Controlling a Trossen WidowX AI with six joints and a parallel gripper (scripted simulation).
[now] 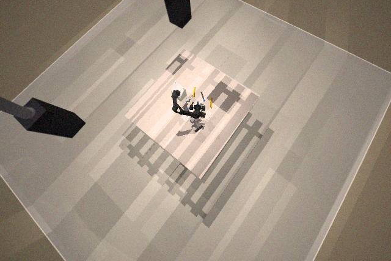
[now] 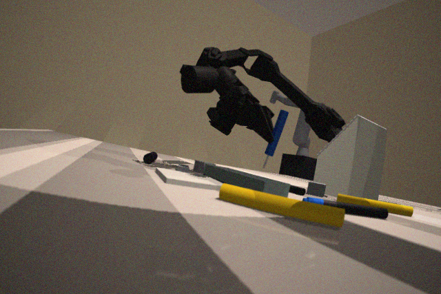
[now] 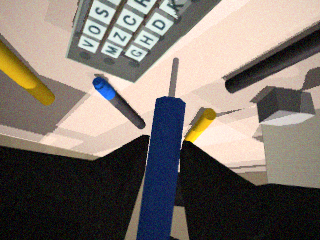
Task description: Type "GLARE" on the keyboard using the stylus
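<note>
My gripper (image 2: 269,130) (image 3: 165,145) is shut on the blue stylus (image 2: 276,132) (image 3: 162,165), whose thin grey tip (image 3: 173,77) (image 2: 264,162) points down. It hangs in the air above the desk, just off the near end of the keyboard (image 3: 135,27) (image 2: 242,178). The grey keyboard has white lettered keys; in the wrist view its corner with G, H, D, Z, C, V, O, S shows at the top. In the top view the arm (image 1: 186,109) is small over the desk's middle.
Lying on the desk are a yellow cylinder (image 2: 281,205) (image 3: 22,75), a black pen with a blue cap (image 2: 345,206) (image 3: 117,102), another yellow cylinder (image 2: 375,204) (image 3: 200,125), a black rod (image 3: 272,62), a grey wedge block (image 2: 352,159) (image 3: 287,107) and a small black cylinder (image 2: 149,157).
</note>
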